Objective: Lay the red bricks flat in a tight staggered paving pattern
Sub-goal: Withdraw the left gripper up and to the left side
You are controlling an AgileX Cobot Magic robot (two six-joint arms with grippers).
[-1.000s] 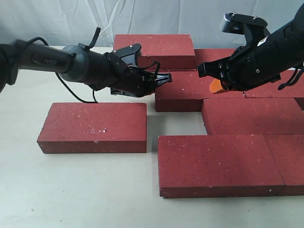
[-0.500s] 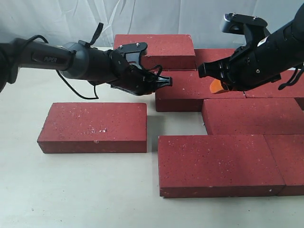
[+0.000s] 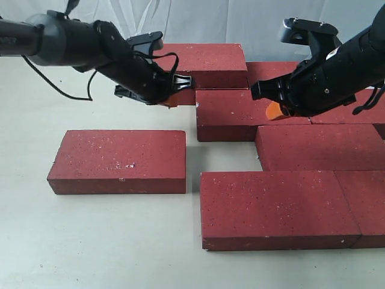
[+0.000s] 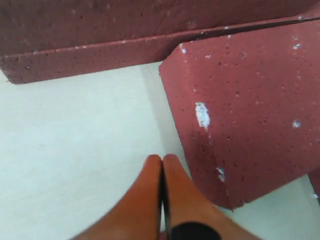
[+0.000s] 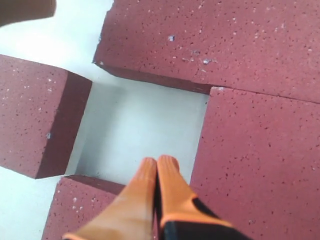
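Left hand (image 4: 162,162) pinched, empty; right hand (image 5: 157,165) likewise, seemingly above bricks (image 3: 234,114).

The right arm (image 3: 337,72) masks parts of the bricks (image 3: 343,117) at the exterior view's upper right; the bottom-row brick (image 3: 364,205) at lower right runs off the edge. The left arm (image 3: 66,42) is cropped at upper left and covers the rear brick (image 3: 207,60) at its lower corner.

Exterior camera sitting high, looking down at an angle on the flat dark red speckled bricks (image 3: 117,161), both wrist cameras hanging close, pointing steeply down, right one sharing the pale tabletop gap (image 5: 145,125) between bricks, left one sharing a rear corner
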